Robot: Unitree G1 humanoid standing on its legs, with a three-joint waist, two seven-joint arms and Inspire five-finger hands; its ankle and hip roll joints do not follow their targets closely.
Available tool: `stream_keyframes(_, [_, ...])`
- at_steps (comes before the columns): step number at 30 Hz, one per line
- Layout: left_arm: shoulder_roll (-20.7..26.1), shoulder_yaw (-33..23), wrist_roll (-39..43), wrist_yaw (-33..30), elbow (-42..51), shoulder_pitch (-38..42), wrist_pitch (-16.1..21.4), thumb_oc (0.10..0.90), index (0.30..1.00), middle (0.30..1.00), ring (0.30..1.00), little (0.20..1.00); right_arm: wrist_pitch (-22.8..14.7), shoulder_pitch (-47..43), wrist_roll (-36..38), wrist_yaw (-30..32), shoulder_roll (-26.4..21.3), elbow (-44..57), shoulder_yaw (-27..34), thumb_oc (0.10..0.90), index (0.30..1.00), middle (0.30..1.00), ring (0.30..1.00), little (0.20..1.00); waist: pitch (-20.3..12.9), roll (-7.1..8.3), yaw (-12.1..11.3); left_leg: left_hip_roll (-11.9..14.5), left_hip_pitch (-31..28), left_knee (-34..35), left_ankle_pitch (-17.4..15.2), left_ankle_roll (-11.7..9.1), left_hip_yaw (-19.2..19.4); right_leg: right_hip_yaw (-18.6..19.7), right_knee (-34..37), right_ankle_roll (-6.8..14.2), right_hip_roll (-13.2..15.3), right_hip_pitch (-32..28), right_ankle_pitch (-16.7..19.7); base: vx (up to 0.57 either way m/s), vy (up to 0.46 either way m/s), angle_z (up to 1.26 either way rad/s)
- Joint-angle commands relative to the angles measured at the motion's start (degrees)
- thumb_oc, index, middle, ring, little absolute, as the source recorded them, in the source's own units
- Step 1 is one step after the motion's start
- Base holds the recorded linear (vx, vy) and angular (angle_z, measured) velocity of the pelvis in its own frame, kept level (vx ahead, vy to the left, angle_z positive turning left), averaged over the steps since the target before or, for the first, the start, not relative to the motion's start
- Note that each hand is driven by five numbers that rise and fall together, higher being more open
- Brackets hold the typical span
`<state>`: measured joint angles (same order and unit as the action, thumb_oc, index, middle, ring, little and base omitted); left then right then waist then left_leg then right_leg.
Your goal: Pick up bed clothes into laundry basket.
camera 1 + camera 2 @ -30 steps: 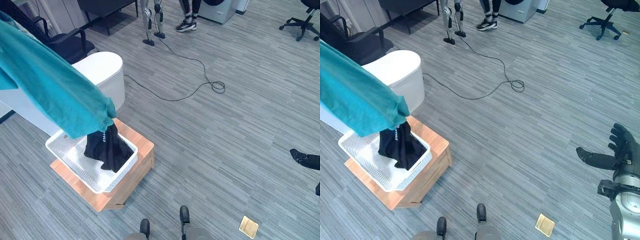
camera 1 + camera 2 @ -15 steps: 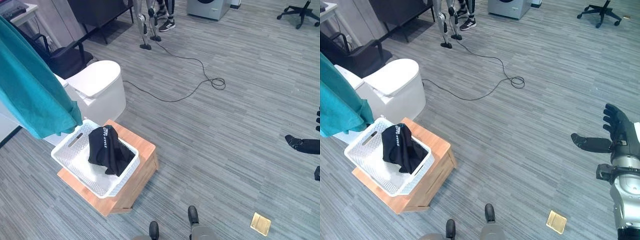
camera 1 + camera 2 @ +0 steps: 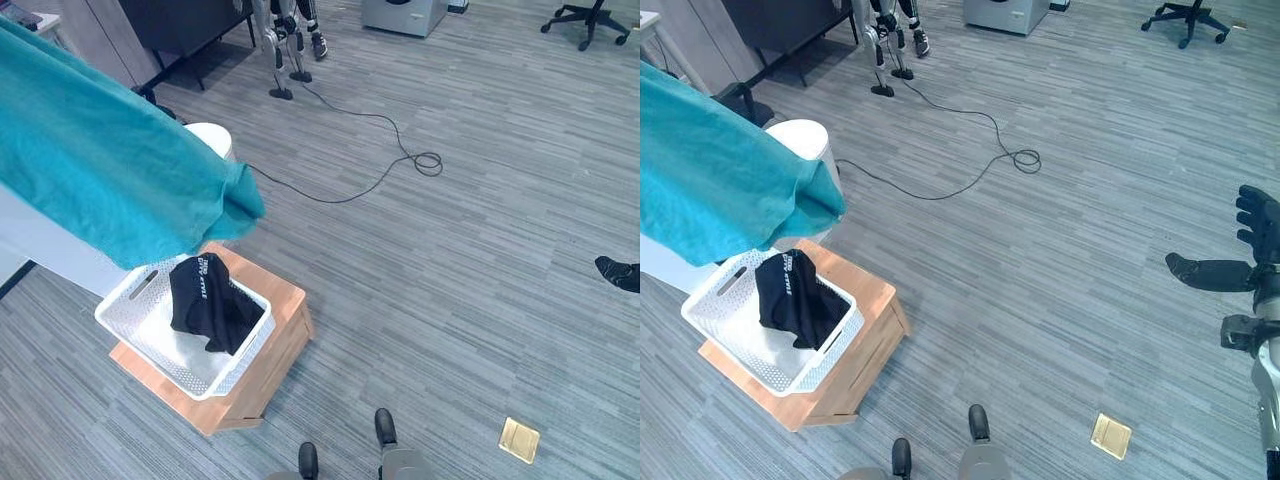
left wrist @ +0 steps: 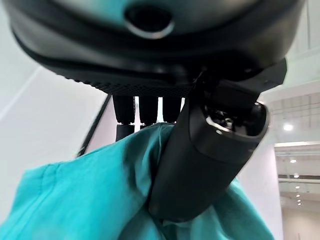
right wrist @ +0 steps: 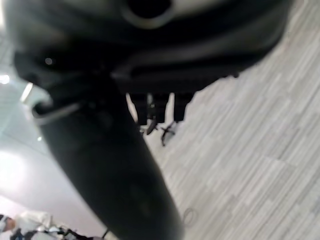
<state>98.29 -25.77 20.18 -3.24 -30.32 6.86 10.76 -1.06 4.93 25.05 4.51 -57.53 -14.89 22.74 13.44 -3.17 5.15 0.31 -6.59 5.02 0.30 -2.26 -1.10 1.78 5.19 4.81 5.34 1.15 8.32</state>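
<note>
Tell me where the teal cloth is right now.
The teal cloth hangs at the eye views' left, pinched in the left hand, above the white laundry basket with the black garment.

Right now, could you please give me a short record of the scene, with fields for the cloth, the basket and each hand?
Cloth: teal cloth held up in the air, hanging above the basket's far side
Basket: white laundry basket on a low wooden stand, with a black garment draped inside
Left hand: left hand thumb and fingers pinching the teal cloth
Right hand: right hand open, holding nothing, off to the right above the floor
</note>
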Motion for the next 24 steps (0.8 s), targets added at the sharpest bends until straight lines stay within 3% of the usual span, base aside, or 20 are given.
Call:
stream_keyframes(1, [12.67,-10.67,1.75,-4.69,-5.59,0.28,0.76,0.4,0.3,0.3,0.3,0.3,-5.13,-2.34,0.07,2.0,-3.67,2.4,5.22,0.8,0.9,0.9,0.9,0.9,-6.76,2.51,-0.39,0.94,3.23,-0.02,-0.77,-1.28,0.95,-0.81,-4.92,7.92,6.89,-2.46,-8.93,0.0,0.0,0.0])
stream_keyframes(8, [11.42,-13.42,1.71,-3.19,-2.46,-4.62,1.06,0.4,0.3,0.3,0.3,0.3,-5.18,-3.35,-0.27,1.81,-2.97,1.93,4.51,0.8,0.9,0.9,0.9,0.9,-6.49,2.55,-0.88,0.78,3.01,-0.02,-0.85,-1.14,0.95,-0.45,-5.27,7.95,7.08,-2.44,-8.97,0.0,0.0,0.0])
stream_keyframes(14, [10.35,-14.88,-3.48,-0.55,2.83,-10.84,0.18,0.4,0.3,0.3,0.3,0.3,-4.87,-5.91,-0.99,1.24,-2.89,2.03,1.87,0.8,0.9,0.9,0.9,0.9,-5.28,2.61,0.39,0.74,2.94,-0.02,-0.72,-1.08,1.07,-0.32,-6.07,8.02,7.11,-2.03,-9.08,-0.01,0.006,0.0])
stream_keyframes(19, [8.17,-15.05,-10.49,0.59,10.19,-15.88,-0.42,0.4,0.3,0.3,0.3,0.3,-4.38,-9.23,-1.92,1.01,-3.84,1.7,-0.84,0.8,0.9,0.9,0.9,0.9,-2.06,4.03,2.0,0.75,3.08,-0.15,-0.95,-0.95,0.98,0.46,-7.99,7.91,6.84,-0.63,-10.3,-0.06,0.013,-0.01])
stream_keyframes(24, [5.83,-13.02,-16.85,0.49,13.38,-16.21,-1.9,0.4,0.3,0.3,0.3,0.3,-4.27,-9.76,-1.01,0.82,-5.01,1.97,-0.25,0.8,0.9,0.9,0.9,0.9,1.0,5.38,1.84,0.81,3.21,-0.47,-0.62,-0.88,1.15,1.06,-10.33,7.62,6.35,0.93,-11.11,-0.1,-0.005,-0.03])
